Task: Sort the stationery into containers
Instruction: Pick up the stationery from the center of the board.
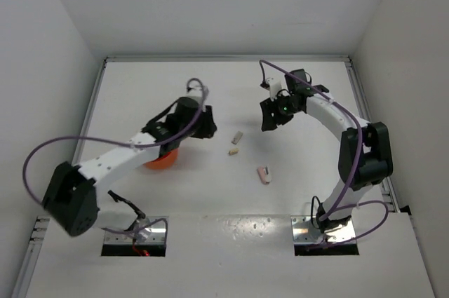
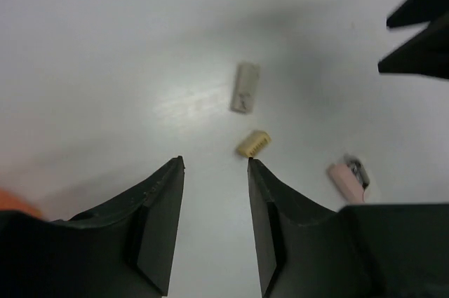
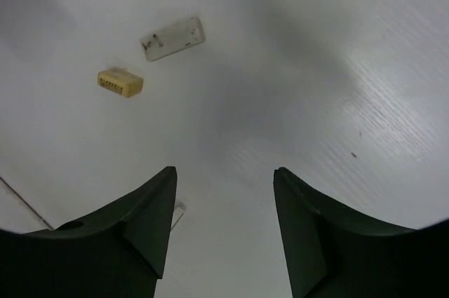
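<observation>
Three stationery pieces lie mid-table: a grey-beige stub [image 1: 237,137], a tan ribbed stub [image 1: 233,150] and a pink-and-white piece with a dark part. The orange bowl [image 1: 163,162] sits mostly hidden under my left arm. My left gripper [image 1: 208,130] is open and empty, just left of the pieces. In the left wrist view the gripper [image 2: 215,162] has the tan stub [image 2: 254,143] at its right fingertip, the grey-beige stub [image 2: 244,88] beyond and the pink piece [image 2: 347,177] to the right. My right gripper [image 1: 269,118] is open and empty; in its wrist view [image 3: 224,170] both stubs [image 3: 173,38] [image 3: 121,81] lie ahead-left.
White walls enclose the table on the left, back and right. The right gripper's dark fingers [image 2: 421,38] show at the top right of the left wrist view. A sliver of the orange bowl [image 2: 10,203] shows at that view's left edge.
</observation>
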Tool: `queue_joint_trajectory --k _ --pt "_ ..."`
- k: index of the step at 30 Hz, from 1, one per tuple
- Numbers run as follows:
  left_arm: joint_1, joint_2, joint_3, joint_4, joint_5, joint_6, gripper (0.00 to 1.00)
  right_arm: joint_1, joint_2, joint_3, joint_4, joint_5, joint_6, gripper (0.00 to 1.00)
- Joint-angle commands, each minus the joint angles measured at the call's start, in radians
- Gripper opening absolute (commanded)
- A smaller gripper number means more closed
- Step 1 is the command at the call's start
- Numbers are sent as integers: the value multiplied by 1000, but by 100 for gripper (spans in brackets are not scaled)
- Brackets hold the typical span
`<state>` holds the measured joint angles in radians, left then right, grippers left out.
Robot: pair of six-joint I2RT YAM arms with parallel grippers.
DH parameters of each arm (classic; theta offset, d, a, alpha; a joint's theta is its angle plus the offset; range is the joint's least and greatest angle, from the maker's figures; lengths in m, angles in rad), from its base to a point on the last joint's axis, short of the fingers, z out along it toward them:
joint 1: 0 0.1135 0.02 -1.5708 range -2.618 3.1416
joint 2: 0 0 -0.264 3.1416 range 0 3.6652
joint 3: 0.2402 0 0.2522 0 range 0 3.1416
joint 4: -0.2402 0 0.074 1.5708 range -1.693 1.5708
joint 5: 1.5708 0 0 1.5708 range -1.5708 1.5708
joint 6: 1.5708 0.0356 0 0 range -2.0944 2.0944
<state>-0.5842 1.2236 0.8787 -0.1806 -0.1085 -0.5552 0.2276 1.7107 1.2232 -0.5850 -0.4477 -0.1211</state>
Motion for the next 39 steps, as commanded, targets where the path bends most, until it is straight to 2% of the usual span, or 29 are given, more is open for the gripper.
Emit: queue_joint_trajectory --k 1,2,6,11,14,17,18,19,20,34,37,39 --pt "-107 144 107 13 115 159 48 10 -34 -14 -1 17 -40 59" --pt "-133 228 156 13 115 170 49 10 -34 -14 8 17 -29 61" --pt "-189 403 272 13 115 247 49 0 -43 -24 46 26 -18 60" --pt "-212 539 361 -38 150 389 48 -10 -63 -34 47 -26 -75 59" --pt "-212 592 396 -86 159 451 52 -10 -86 -34 36 -71 -113 54" --pt "-212 611 396 -118 139 482 55 -19 -111 -53 36 -100 -144 28" --pt "-212 611 396 -118 129 491 55 -19 -123 -53 36 -100 -153 10" --pt "-221 611 396 -129 128 491 55 -19 -123 -53 36 -100 -163 2" --pt "-221 611 385 -129 128 501 55 -19 -123 -53 36 -100 -163 1" --pt "-269 677 375 -158 127 520 53 -37 -123 -53 36 -91 -144 5" --pt "-269 701 385 -158 103 520 50 -37 -123 -53 36 -91 -144 5" --pt "-278 702 385 -158 78 509 45 -37 -123 -53 36 -100 -144 5"
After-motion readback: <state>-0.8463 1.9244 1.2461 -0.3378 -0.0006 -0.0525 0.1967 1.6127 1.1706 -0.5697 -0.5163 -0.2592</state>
